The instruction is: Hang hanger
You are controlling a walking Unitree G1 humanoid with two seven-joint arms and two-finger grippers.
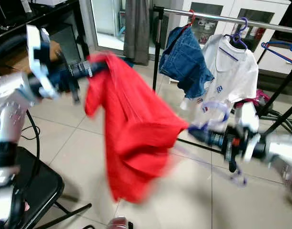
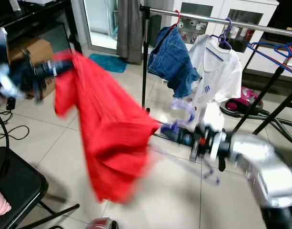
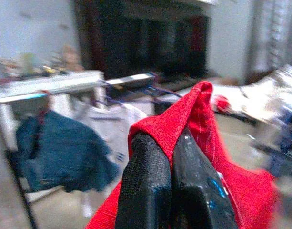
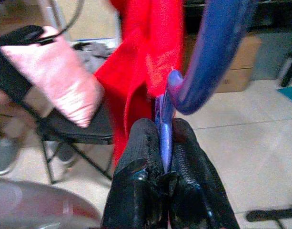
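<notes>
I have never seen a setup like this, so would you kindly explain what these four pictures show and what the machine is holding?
It is a humanoid robot with two silver arms. The two wide pictures come from its head camera; the two close ones look along each wrist's black fingers. The left gripper is shut on a red shirt. The right gripper is shut on a purple hanger. Ahead stands a clothes rail with denim shorts and a white shirt hanging. A black chair stands on the tiled floor.

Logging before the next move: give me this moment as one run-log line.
left gripper: shut on red shirt, held up | right gripper: shut on purple hanger | clothes rail: ahead, hanger not yet hung
</notes>
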